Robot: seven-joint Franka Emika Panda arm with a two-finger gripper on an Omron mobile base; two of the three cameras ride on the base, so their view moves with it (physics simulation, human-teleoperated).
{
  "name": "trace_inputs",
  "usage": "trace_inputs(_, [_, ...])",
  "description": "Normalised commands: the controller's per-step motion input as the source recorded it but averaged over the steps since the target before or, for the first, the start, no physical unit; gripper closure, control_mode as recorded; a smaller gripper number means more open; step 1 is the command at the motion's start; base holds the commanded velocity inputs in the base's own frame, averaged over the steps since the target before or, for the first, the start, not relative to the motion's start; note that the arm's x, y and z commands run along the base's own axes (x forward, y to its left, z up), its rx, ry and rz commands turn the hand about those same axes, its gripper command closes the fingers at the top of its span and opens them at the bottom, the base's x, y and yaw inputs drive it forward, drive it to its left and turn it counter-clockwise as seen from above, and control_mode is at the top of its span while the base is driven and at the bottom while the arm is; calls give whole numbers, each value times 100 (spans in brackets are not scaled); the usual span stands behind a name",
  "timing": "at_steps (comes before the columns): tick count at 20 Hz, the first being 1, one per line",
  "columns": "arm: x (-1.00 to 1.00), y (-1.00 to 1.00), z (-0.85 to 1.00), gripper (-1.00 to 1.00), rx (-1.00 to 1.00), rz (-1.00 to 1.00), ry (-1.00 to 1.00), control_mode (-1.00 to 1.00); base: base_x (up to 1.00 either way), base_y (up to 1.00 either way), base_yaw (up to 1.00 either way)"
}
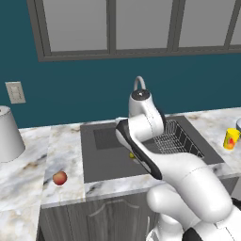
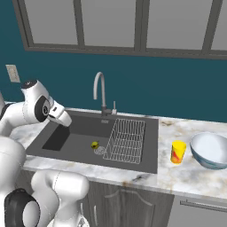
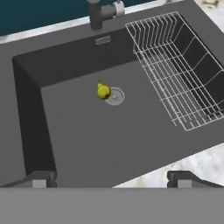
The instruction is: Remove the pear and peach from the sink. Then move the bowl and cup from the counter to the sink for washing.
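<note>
- The counter [image 1: 66, 141] is white marble with grey and tan veins, set over grey cabinets, and runs along a dark teal wall.
- A grey-framed window [image 2: 111, 26] spans the wall above, and a pale outlet plate [image 1: 15, 92] sits on the wall to the left.
- The sink [image 2: 62, 146] is a dark grey basin sunk into the counter, with a wire rack [image 2: 126, 139] on its right side and a curved steel faucet [image 2: 101, 91] behind it.
- The pear [image 3: 103, 91] lies on the sink floor, touching the left edge of the round drain [image 3: 115, 96].
- The peach [image 1: 59, 178] rests on the counter to the left of the sink, near the front edge.
- A large grey-white cone-shaped vessel [image 1: 8, 134] stands further left on the counter.
- The cup [image 2: 178, 152], yellow with a red mark, stands upright on the counter right of the sink.
- The bowl [image 2: 210, 150] sits just beside the cup, on its right, upright.
- The claw [image 3: 113, 178] hangs above the front part of the sink, looking down into the basin.
- Its two fingertips [image 3: 40, 178] are spread wide apart, with nothing between them and touching nothing.
- The pear lies well beyond the tips, towards the middle of the basin.
</note>
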Motion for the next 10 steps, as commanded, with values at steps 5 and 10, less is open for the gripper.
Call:
trace_inputs(5, [17,-9,-12,-100,0,-2,-1,-100,0,0,0])
trace_inputs(10, [24,-11,-11,-100,0,-1,0,-100,0,0,0])
